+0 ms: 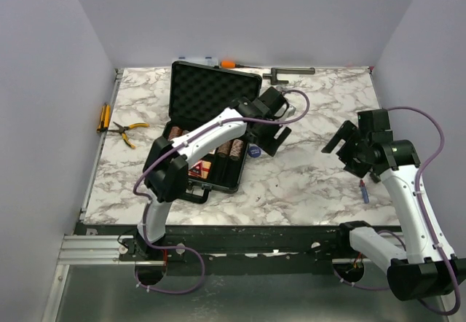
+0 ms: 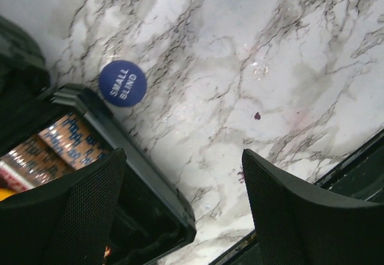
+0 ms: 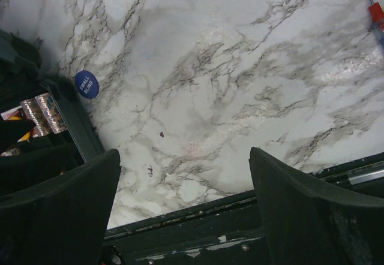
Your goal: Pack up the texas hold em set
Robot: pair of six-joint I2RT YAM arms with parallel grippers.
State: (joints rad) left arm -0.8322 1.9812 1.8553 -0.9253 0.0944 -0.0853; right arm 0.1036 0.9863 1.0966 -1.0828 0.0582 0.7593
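The black case lies open at centre-left with its foam-lined lid upright. Brown chip stacks and a red card deck sit inside. A round blue "SMALL BLIND" token lies on the marble just right of the case; it also shows in the left wrist view and the right wrist view. My left gripper is open and empty above the case's right edge, near the token. My right gripper is open and empty over bare marble at the right.
Yellow-handled pliers and an orange tool lie at the left edge. A clear organiser, an orange-handled screwdriver and a dark tool lie along the back. A small red-and-blue item lies near the right arm.
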